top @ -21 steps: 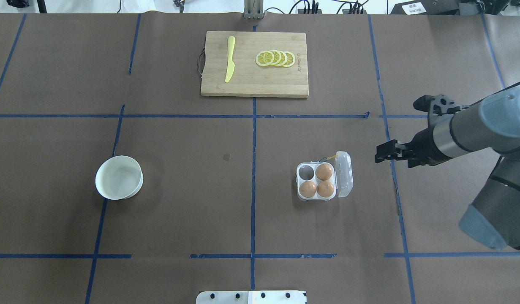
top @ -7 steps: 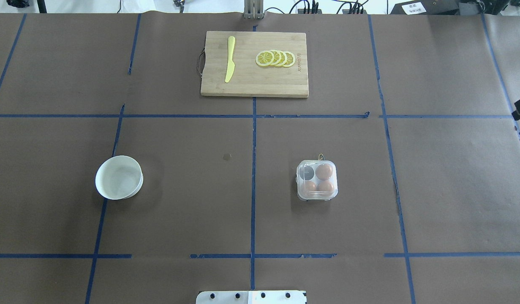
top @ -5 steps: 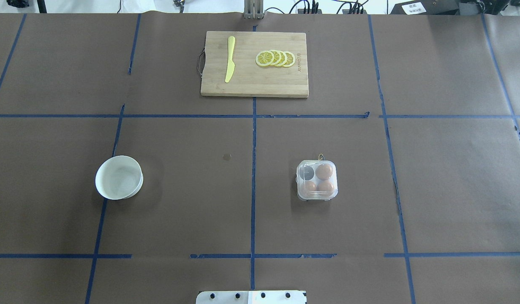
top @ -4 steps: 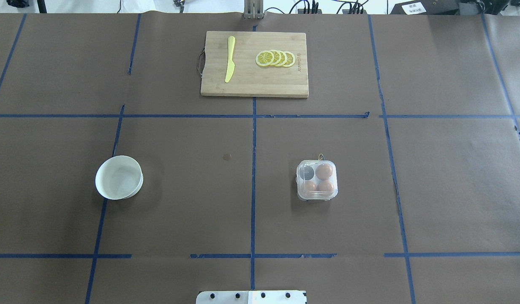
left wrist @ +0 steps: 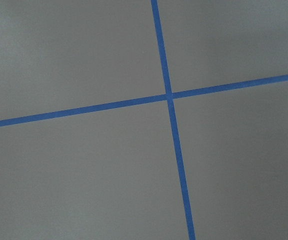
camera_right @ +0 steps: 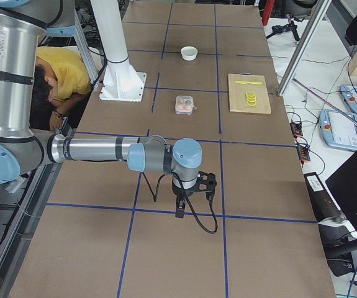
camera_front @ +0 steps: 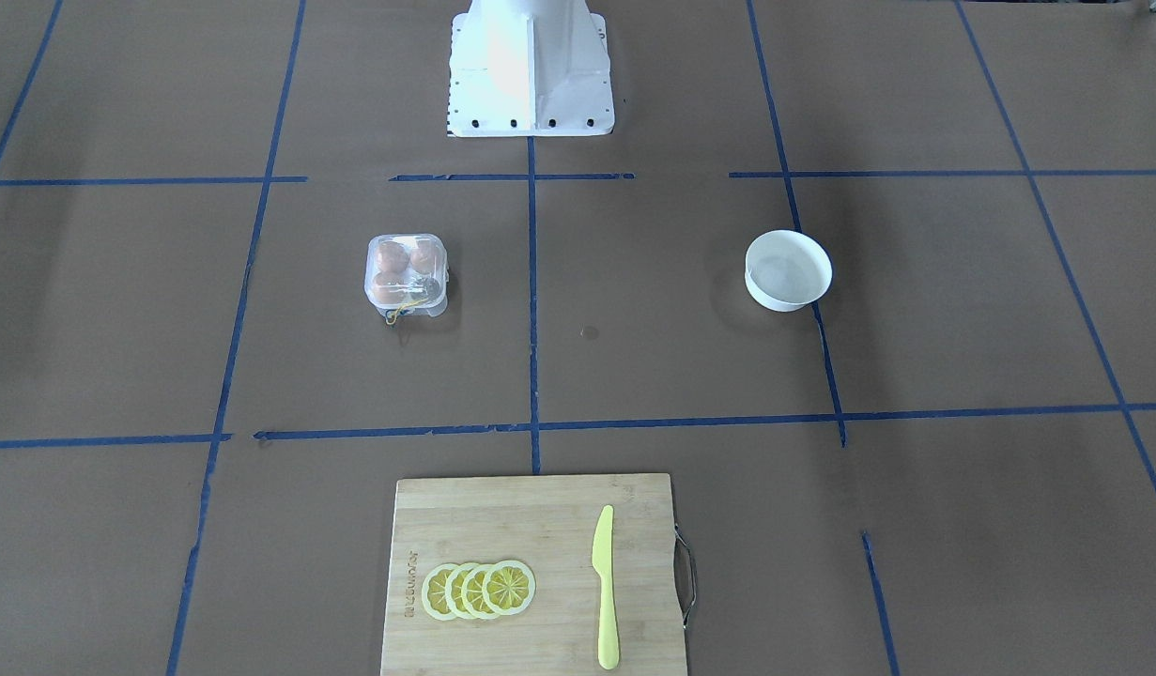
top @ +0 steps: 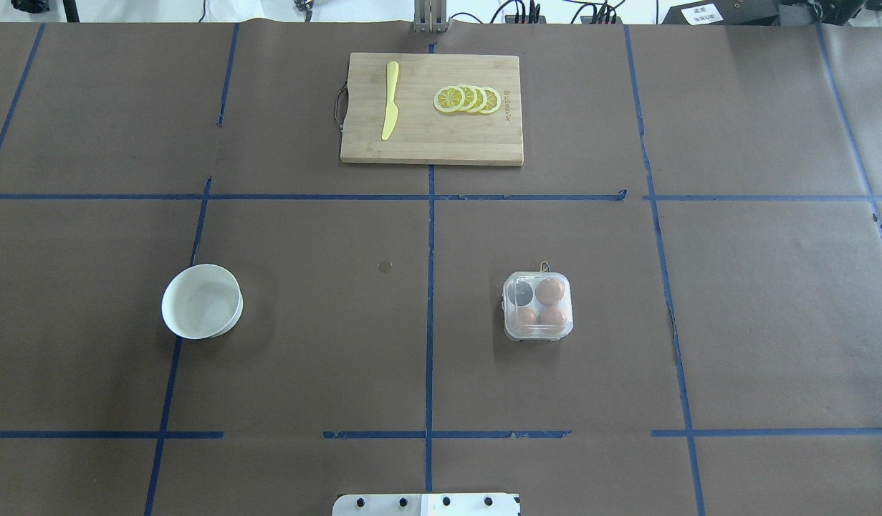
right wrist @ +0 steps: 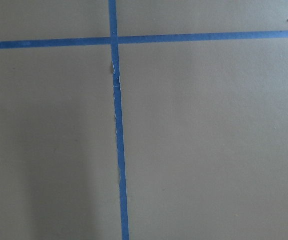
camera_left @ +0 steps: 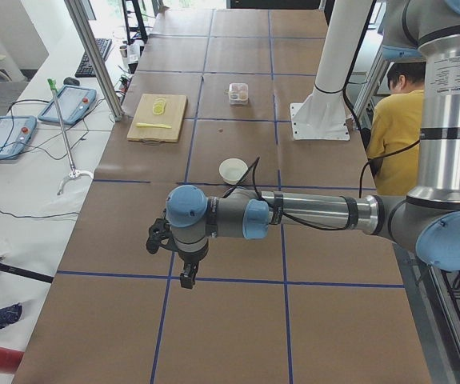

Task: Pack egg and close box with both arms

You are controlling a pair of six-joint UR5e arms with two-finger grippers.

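The box (top: 538, 306) stands shut on the table right of the middle, its clear lid down; it also shows in the front view (camera_front: 406, 273). Through the lid I see three eggs (top: 550, 292), and the far-left cup holds none. Neither arm shows in the overhead or front view. My left gripper (camera_left: 188, 276) hangs over bare table far to the left. My right gripper (camera_right: 179, 210) hangs over bare table far to the right. Both are open. Both wrist views show only brown paper and blue tape.
A round white bowl (top: 201, 301) stands at the left. A wooden cutting board (top: 426, 140) at the far side bears a yellow knife (top: 389, 100) and lemon slices (top: 467, 99). The white base block (camera_front: 529, 66) is at the near edge. A person in yellow (camera_left: 398, 120) sits behind the robot.
Three seconds ago the lid stood open and my right arm reached in beside the box. Now the lid is shut and the right arm has left the overhead view.
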